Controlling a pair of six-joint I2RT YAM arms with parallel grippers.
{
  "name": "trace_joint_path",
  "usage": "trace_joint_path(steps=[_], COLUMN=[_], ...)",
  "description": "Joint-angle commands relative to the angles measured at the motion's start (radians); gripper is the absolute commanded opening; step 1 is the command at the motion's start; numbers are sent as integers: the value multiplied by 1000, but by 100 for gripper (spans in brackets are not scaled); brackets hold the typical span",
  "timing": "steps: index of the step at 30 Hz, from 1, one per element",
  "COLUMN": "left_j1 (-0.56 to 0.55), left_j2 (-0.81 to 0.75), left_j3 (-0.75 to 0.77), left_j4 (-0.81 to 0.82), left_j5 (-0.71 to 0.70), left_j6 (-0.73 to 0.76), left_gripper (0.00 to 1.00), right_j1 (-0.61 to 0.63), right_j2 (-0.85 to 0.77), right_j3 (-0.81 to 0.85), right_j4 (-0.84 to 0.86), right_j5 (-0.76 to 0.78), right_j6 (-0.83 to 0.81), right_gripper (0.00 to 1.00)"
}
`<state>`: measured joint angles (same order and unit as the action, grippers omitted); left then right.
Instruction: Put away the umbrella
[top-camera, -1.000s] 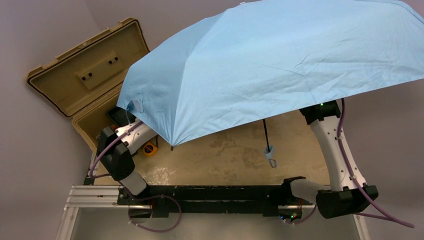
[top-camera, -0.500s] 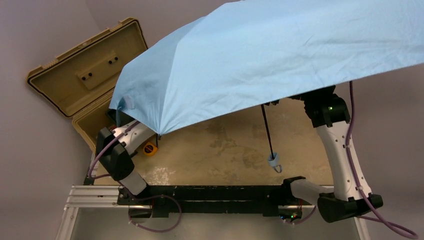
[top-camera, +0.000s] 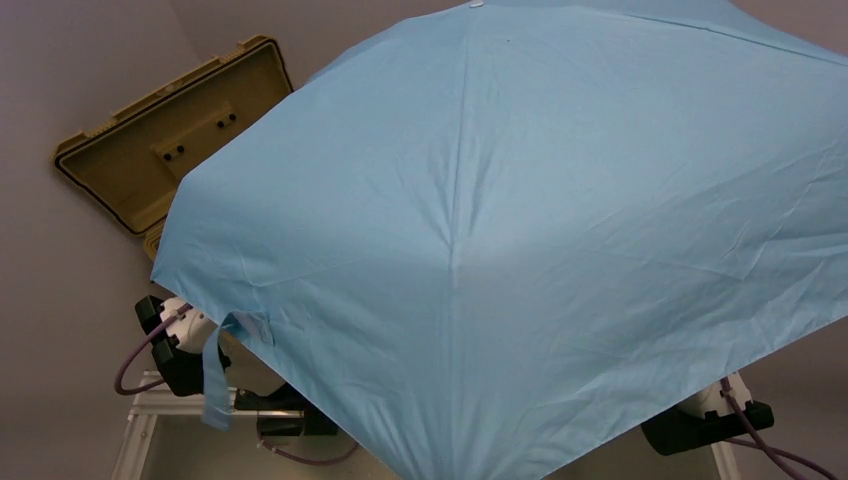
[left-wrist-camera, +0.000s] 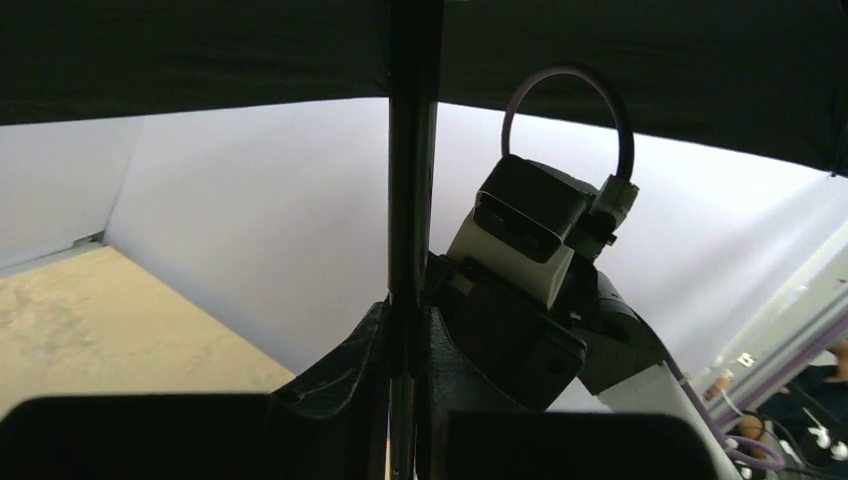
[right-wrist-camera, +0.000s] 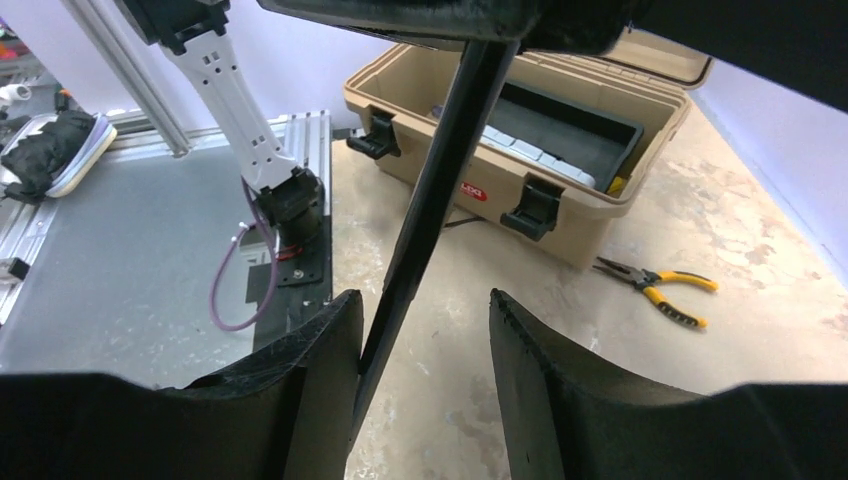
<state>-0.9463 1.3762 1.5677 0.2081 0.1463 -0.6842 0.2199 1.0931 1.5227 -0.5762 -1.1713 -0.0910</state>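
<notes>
The umbrella (top-camera: 520, 230) is open, and its sky-blue canopy fills most of the top view, hiding both grippers and the table. In the left wrist view my left gripper (left-wrist-camera: 410, 320) is shut on the umbrella's thin black shaft (left-wrist-camera: 410, 200), which runs straight up into the dark underside of the canopy. In the right wrist view my right gripper (right-wrist-camera: 425, 310) is open around the same shaft (right-wrist-camera: 440, 180). The shaft leans against the left finger (right-wrist-camera: 320, 350) and stands clear of the right one. The handle is out of view.
A tan case (top-camera: 170, 140) stands open at the back left, its front wall (right-wrist-camera: 570, 230) facing my right wrist, a black tray inside. Yellow-handled pliers (right-wrist-camera: 655, 285) lie on the table beside it. The left arm's elbow (top-camera: 175, 345) and right arm's elbow (top-camera: 705, 420) show below the canopy.
The canopy has tipped toward the near edge and now covers the table and both arms. My left gripper has shut on the shaft. My right gripper has opened off it.
</notes>
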Motion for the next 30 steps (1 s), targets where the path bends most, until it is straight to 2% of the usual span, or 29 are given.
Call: trace_joint_path(steps=[1,7,14,16,17,19,24,25,26,28,30], left_j1=[-46,-107,-131,-134,-134,-135,-128,-121,-110,-78,-45], left_j2=[-18,-10,9,12,13,14,-24,-42,-61,-99,-130], left_j3=[77,113,133,137,139,140,84,58,26,-39,-96], left_j4=[-39,-55,-33,-30,-29,-28,7,24,47,102,164], left_j5=[-131,-272,-310,-315,-316,-315,-265,-247,-230,-209,-191], left_j6=[105,162,179,182,183,181,164,151,127,66,25], left_gripper=[0,0,0,0,0,0,0,9,26,52,65], right_j1=[11,16,24,25,25,25,24,24,25,25,26], right_j2=[9,11,4,4,4,6,26,32,39,50,56], right_j3=[-17,-36,-105,-117,-124,-137,-96,-83,-74,-68,-69], right_j4=[30,91,229,261,285,339,436,461,499,606,713], right_j5=[-36,-77,-113,-113,-117,-131,-169,-174,-177,-185,-191], right_j6=[-22,33,181,213,236,293,429,463,509,652,764], right_gripper=[45,42,39,32,24,0,0,0,0,0,0])
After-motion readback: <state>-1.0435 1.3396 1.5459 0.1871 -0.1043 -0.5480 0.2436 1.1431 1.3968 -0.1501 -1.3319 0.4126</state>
